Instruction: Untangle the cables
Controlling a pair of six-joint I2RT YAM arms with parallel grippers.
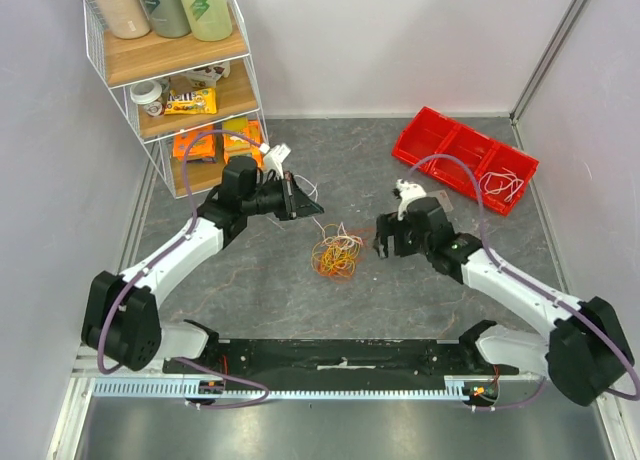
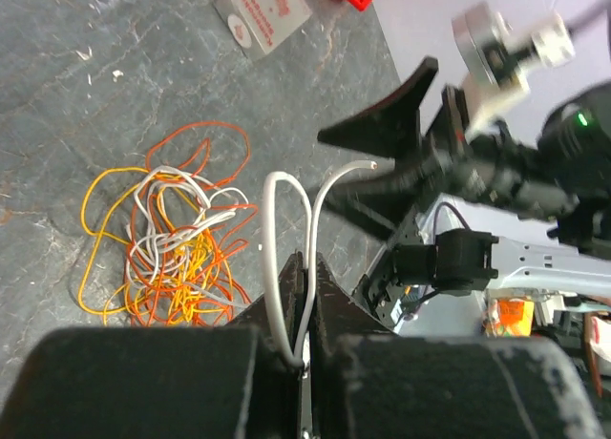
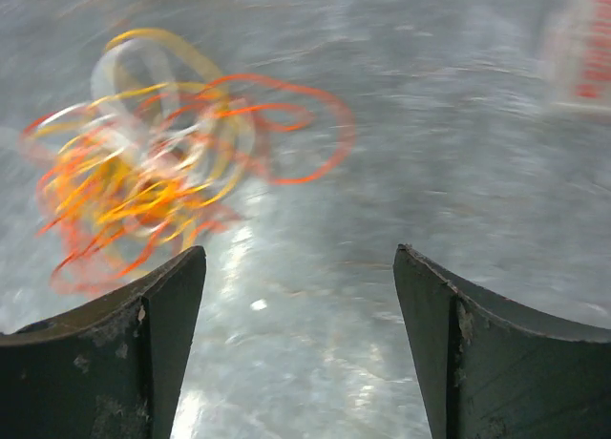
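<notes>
One white cable is pinched in the closed left claw, still running down into the tangle on the table, so lift it away slowly towards the bin while the right claw, gaping wide just beside the tangle, pins any snagging loop.

Lab cell: partition walls, wire shelf

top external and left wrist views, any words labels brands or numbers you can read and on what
None can be read.
Shelf bottles: logo marks, letters too small.
Yellow snack packet: print too small.
Orange packets: too small.
White card: red print, blurred.
</notes>
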